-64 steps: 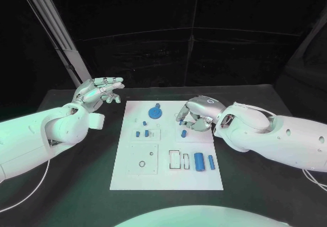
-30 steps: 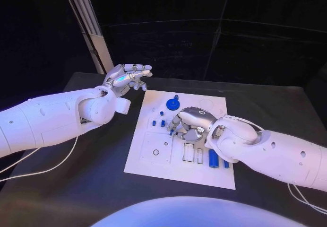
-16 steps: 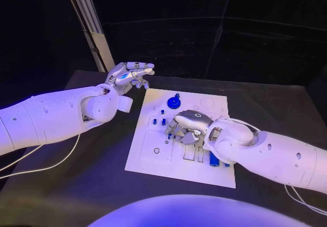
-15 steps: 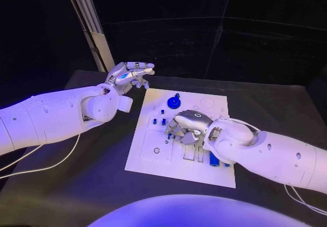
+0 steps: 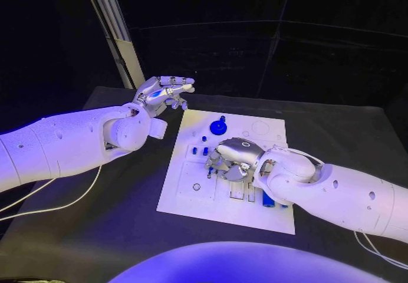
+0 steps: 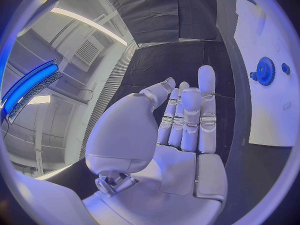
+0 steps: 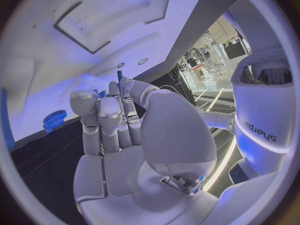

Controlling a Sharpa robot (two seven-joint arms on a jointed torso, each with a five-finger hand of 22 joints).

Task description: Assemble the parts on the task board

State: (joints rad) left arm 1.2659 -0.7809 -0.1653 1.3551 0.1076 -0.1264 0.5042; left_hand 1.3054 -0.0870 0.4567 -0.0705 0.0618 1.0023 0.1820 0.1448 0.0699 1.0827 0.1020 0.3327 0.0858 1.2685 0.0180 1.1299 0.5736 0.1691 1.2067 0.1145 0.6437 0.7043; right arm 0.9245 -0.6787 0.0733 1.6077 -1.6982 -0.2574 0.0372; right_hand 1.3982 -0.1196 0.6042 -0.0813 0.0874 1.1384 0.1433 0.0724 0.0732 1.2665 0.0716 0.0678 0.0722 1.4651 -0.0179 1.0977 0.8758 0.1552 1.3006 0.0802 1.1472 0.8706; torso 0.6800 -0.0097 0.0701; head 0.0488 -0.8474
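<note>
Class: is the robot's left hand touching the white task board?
Apart. In the head view, the left hand hangs beyond the task board's far corner, dark table between them.

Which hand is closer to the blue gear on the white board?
Right. The right hand is over the task board, just below the blue gear in the head view. The left hand is raised off the board's far left corner.

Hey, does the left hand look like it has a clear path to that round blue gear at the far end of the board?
Probably yes. The left hand is open and holds nothing, raised beside the task board's far left corner. Nothing lies between it and the blue gear; the right hand works nearer.
</note>
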